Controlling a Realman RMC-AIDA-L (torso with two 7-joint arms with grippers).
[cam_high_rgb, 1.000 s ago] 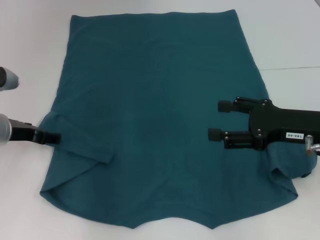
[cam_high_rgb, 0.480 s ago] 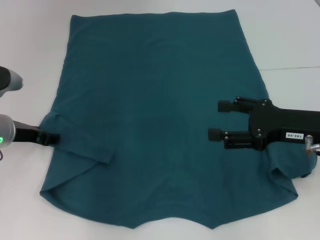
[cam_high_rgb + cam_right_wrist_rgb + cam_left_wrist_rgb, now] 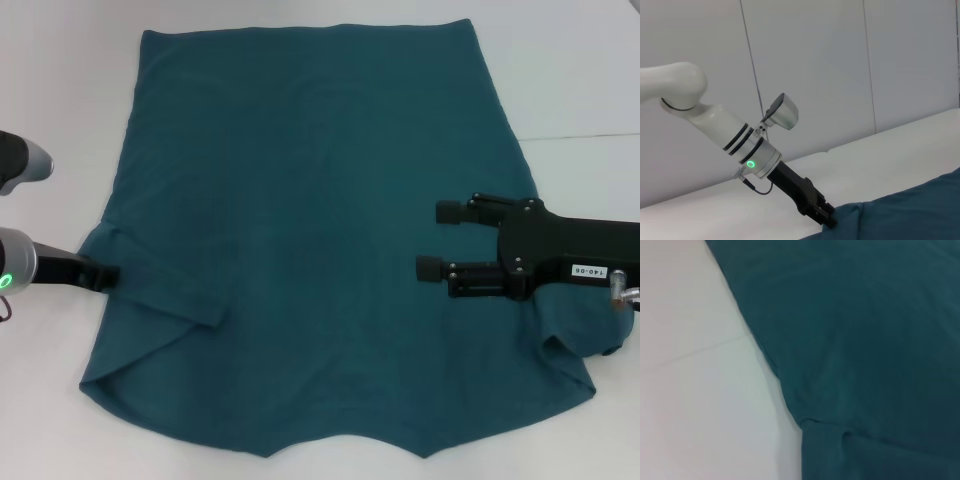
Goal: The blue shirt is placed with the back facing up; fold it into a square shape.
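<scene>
- left end effector [image 3: 108, 275] at the blue shirt [image 3: 310, 230]'s left sleeve on the desk [image 3: 60, 90], likely for folding it; grip unclear
- right end effector [image 3: 437, 240] hovers wide open, empty

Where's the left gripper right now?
Head view: the left gripper is low at the shirt's left edge, right at the folded-in left sleeve. The right gripper hovers open over its right side.

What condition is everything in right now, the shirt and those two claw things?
blue shirt: spread flat on the white table, plain side up, left sleeve already folded inward.
left gripper: down at the shirt's left edge, by the folded sleeve.
right gripper: open, over the shirt's right side.
</scene>
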